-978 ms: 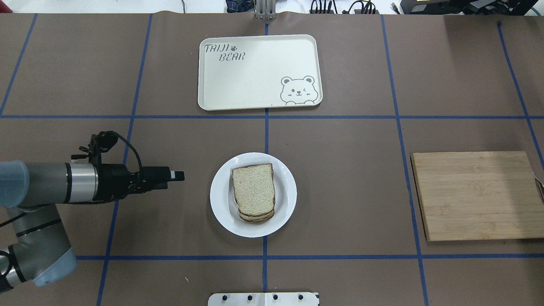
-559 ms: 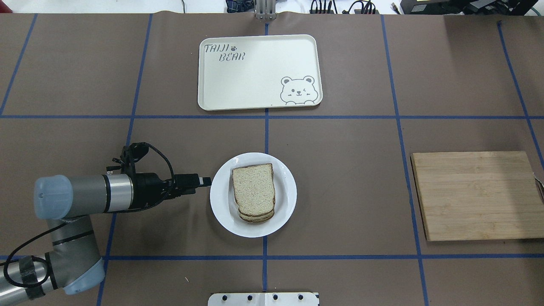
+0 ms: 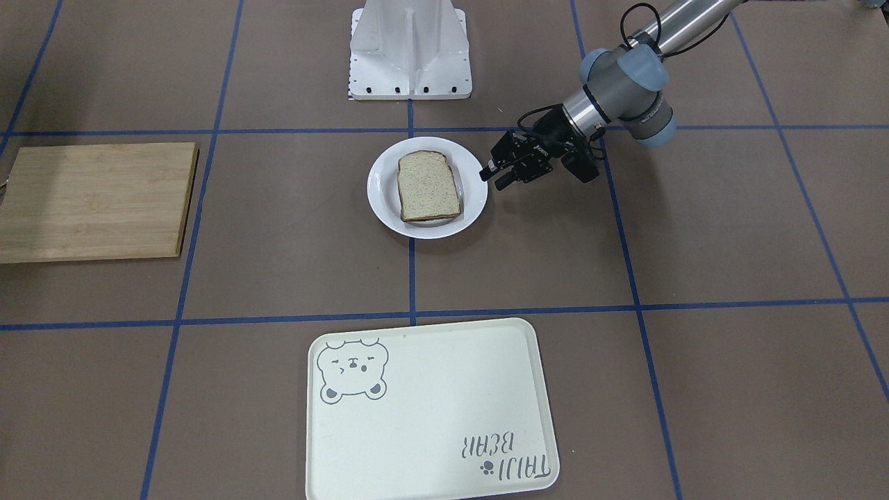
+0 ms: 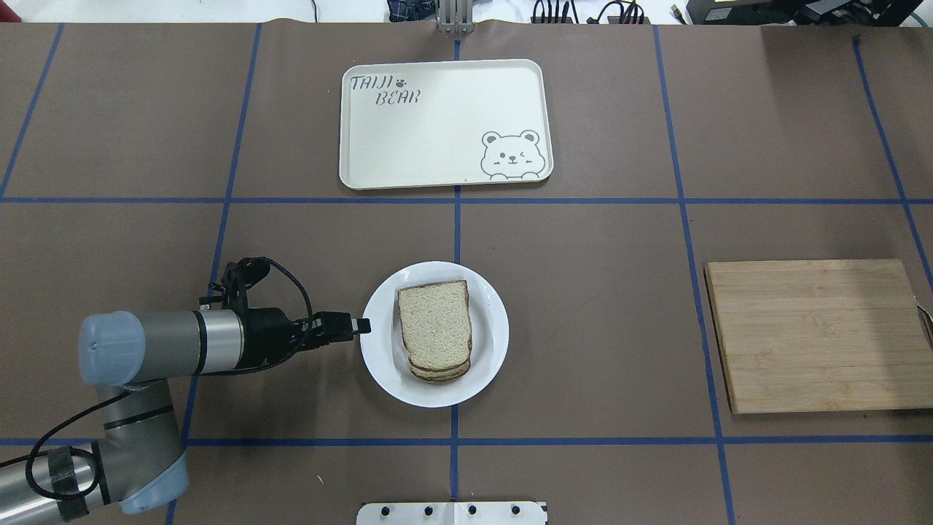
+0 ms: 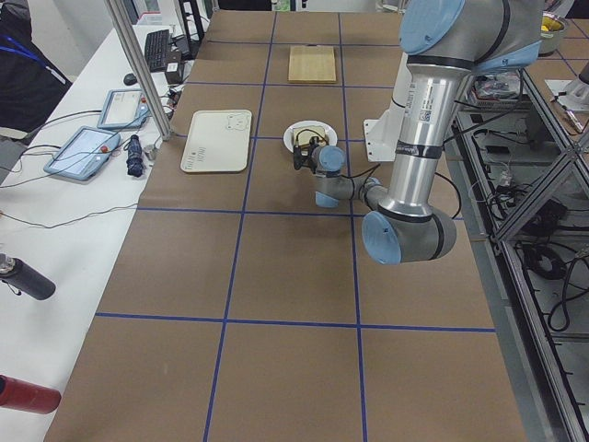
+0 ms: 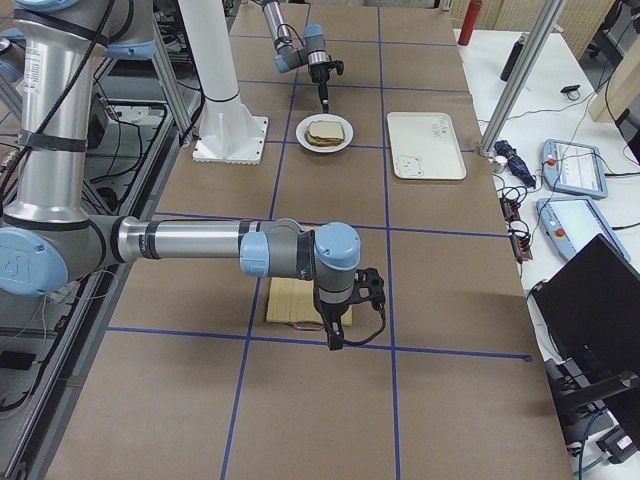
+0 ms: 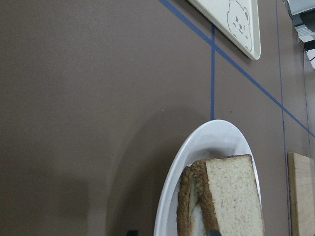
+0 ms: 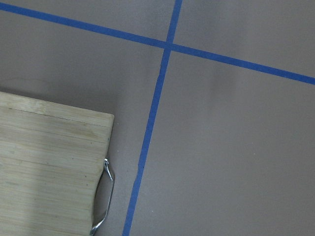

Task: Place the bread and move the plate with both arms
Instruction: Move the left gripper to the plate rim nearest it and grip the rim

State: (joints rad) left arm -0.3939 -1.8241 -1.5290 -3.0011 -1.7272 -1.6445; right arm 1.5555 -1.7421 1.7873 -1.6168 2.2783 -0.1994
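Note:
The white plate [image 4: 379, 364] sits at the table's middle with the bread [image 4: 434, 324] lying on top of a stack of slices. My left gripper [image 4: 361, 326] is open and low at the plate's left rim; in the front-facing view [image 3: 494, 177] its two fingers stand apart beside the rim [image 3: 382, 201]. The left wrist view shows the plate rim [image 7: 197, 142] and the bread [image 7: 231, 196], with something white between the slices. My right gripper [image 6: 334, 340] shows only in the exterior right view, over the cutting board; I cannot tell whether it is open or shut.
A cream tray with a bear drawing [image 4: 444, 124] lies beyond the plate. A wooden cutting board [image 4: 816, 335] with a metal handle [image 8: 106, 196] lies at the right. The white pedestal [image 3: 410, 48] stands at the robot's side of the table.
My left arm has moved right across the table towards the plate; its gripper tip has gone from well left of the plate to the plate's left rim. Plate and bread have not moved.

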